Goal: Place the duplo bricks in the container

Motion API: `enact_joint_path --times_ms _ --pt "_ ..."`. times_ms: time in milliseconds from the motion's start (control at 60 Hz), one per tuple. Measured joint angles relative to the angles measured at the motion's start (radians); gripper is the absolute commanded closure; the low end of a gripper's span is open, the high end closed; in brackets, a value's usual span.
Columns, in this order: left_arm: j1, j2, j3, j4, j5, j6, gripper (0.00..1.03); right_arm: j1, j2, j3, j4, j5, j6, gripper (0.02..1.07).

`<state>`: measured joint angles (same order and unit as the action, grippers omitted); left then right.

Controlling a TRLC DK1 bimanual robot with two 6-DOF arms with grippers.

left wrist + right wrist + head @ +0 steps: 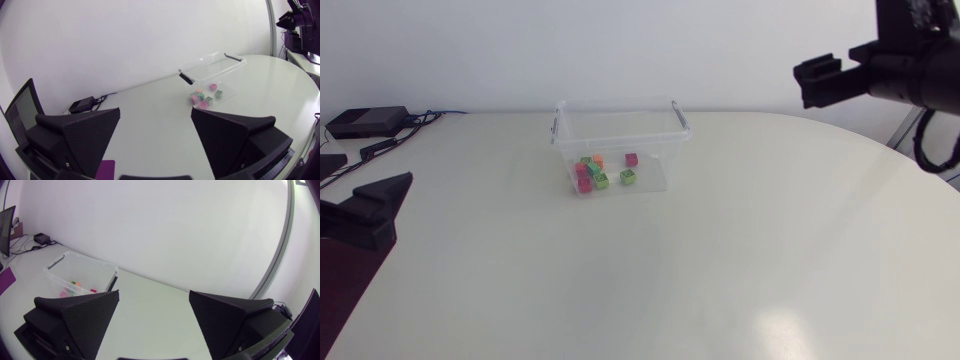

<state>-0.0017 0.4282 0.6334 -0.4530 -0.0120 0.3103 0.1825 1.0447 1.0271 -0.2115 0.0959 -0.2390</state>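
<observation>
Table (720, 260): bears the clear container (620, 125) at about 11 o'clock from its middle.

Stage, as judged: loading appears complete. The next move calls only for a check for strays.

Left gripper (155, 130): raised at 9 o'clock, fingers spread, holding nothing.

Right gripper (154, 312): raised at 2 o'clock, likewise released and empty. Both stand well apart from the container.

Duplo bricks (603, 178): all those seen lie on the container floor.
</observation>
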Motion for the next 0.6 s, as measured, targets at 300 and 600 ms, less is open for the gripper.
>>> enact_joint_path --times_ms 300,600 --pt "0.032 -0.151 -0.140 0.035 -0.005 0.000 0.04 -0.130 -0.330 -0.223 0.006 0.025 0.008 0.06" --pt "0.034 -0.282 -0.223 0.100 -0.005 -0.001 0.05 -0.243 -0.662 -0.500 0.000 0.032 0.007 0.06"
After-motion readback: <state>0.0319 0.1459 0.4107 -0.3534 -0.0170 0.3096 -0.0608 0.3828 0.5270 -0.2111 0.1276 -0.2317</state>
